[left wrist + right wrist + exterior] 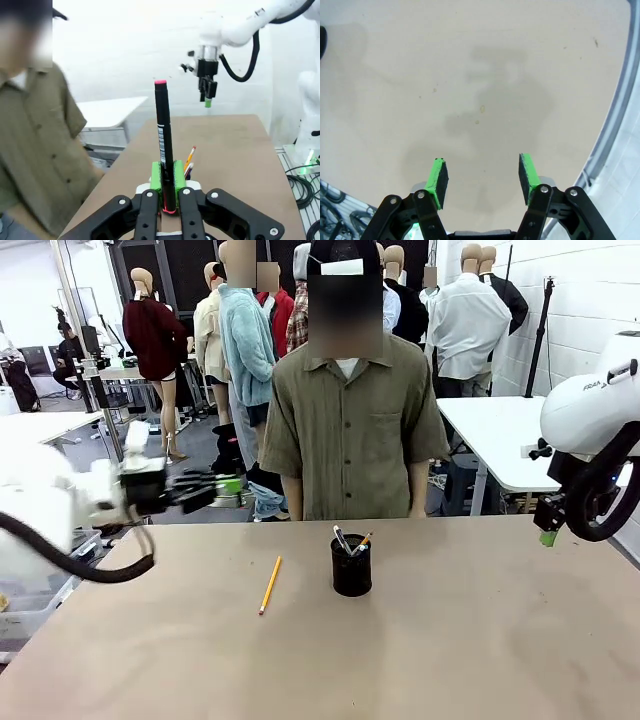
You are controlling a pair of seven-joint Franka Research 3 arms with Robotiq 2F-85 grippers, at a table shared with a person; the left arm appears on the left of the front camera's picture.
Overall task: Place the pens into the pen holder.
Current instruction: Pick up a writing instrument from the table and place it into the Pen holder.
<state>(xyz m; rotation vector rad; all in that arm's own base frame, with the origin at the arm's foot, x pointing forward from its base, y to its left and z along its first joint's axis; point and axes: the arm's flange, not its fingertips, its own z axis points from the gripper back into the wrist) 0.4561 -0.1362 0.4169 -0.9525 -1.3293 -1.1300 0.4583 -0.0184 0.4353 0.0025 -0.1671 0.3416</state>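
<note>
Left claw [167, 176] pinches the dark pen [162, 125]; right claw [482, 167] spread; pencil [270, 585] near pen holder [351, 568].

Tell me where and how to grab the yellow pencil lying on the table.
Grip the pencil at mid-shaft, coming straight down from above. It lies flat on the table, running nearly front to back, so close on it from left and right; the pen holder stands clear of it.

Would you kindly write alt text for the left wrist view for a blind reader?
The left gripper is shut on a dark pen with a red end, which stands upright across its fingers. Beyond are an orange pencil, the brown table, a person in an olive shirt at picture left, and the right gripper hanging above the table.
</note>
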